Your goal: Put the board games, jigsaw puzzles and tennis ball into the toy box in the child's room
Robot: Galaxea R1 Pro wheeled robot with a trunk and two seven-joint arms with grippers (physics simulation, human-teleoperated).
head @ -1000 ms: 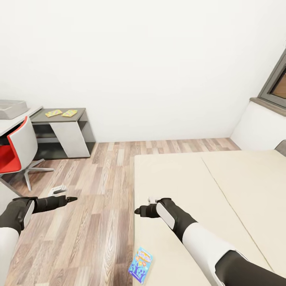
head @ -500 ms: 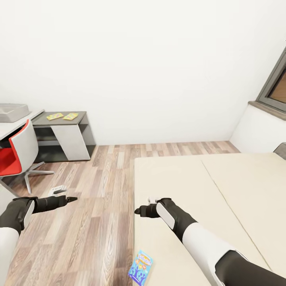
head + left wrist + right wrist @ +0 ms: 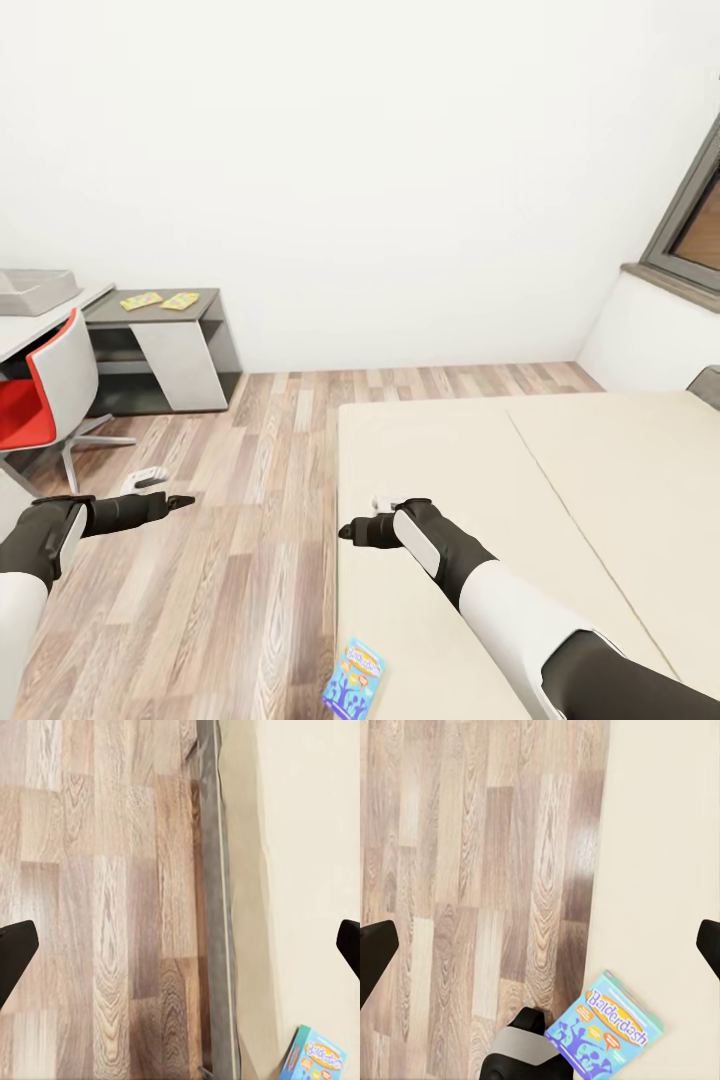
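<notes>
**Over the bed's near edge: both grippers empty, blue game box below**

Between the right gripper's (image 3: 347,530) wide-spread fingertips (image 3: 376,949) nothing is held; the left gripper (image 3: 185,499) over the plank floor (image 3: 250,560) is likewise splayed and empty. Bright blue with orange "Balderdash" print, a board game (image 3: 604,1031) lies flat at the beige bed's (image 3: 560,480) near left edge. Two multicoloured jigsaw puzzles (image 3: 160,300) rest on the dark cabinet top (image 3: 205,297); the grey toy box (image 3: 35,290) sits on the table (image 3: 45,322).
</notes>
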